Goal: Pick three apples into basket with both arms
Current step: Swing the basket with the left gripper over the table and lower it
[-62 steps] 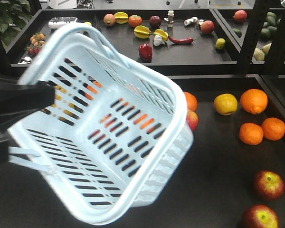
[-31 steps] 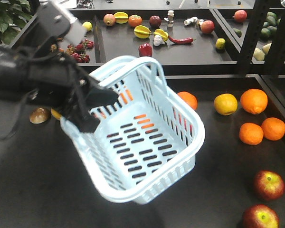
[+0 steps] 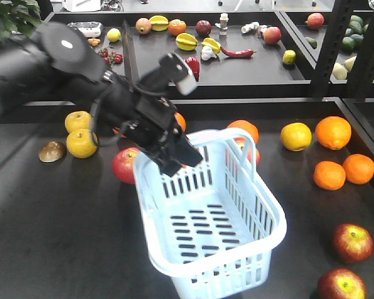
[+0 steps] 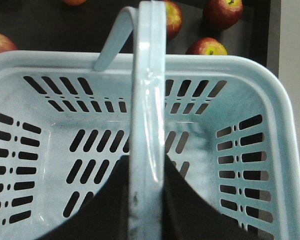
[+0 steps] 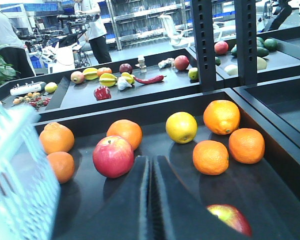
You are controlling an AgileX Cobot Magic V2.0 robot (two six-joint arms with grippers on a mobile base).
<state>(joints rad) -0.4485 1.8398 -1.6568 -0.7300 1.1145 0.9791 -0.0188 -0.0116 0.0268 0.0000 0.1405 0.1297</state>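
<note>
- Clamping the basket (image 3: 224,280) by its handle (image 4: 149,100), the left gripper (image 3: 177,159) holds it low over the table (image 3: 62,237).
- Right gripper (image 5: 151,190) — jaws pressed together.
- Apples (image 3: 353,242) lie apart — right of the basket.

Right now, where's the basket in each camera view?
Front: the basket sits centre to lower middle, empty.
Left wrist: it fills the frame, with its handle running up the middle.
Right wrist: only a blurred strip shows at the left edge.
Landmark: the yellow fruit beside the oranges lies right of the basket in the front and right wrist views. It is not in the left wrist view.
</note>
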